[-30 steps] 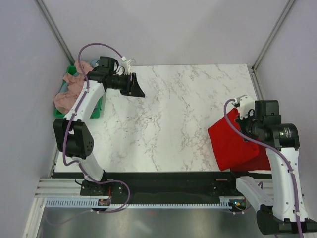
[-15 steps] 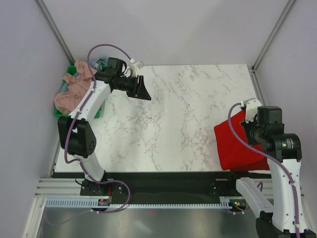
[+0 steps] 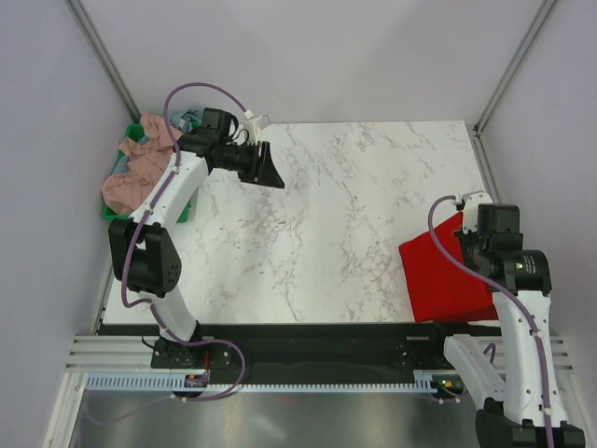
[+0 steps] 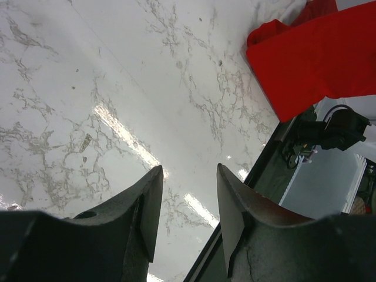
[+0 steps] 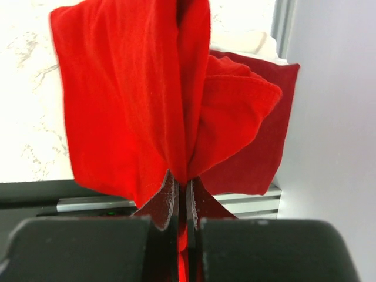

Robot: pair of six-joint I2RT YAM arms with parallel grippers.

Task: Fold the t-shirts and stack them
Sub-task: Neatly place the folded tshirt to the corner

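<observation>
At the table's near right edge: a red t-shirt [image 3: 435, 273] is bunched and hangs in folds from the right gripper [image 5: 183, 183], with its lower part spread over the marble table [image 3: 336, 215].
Right jaws: pressed together, clamped on a gathered pleat of the red cloth.
Behind that cloth: in the right wrist view a second red piece [image 5: 259, 154], darker in shade, lies flat close to the grey side wall [image 5: 335, 117]. Whether it is a separate shirt cannot be told.
Blocking the view there: the hanging cloth hides most of the table from the right wrist camera, and from above the right wrist covers the shirt's right side.
Far left corner: a green bin [image 3: 186, 205] holds a heap of dusty pink t-shirts [image 3: 131, 177], with a grey-blue one [image 3: 189, 119] at the far end.
Over the bin: the left arm's white link and its purple cable [image 3: 198, 88] cross the heap.
Left gripper [image 4: 189, 197]: raised over bare marble just beside the bin, pointing toward the table's middle.
Left jaws: apart, with nothing between them.
Near edge: a black base rail [image 3: 308, 338] runs between the two arm mounts.
</observation>
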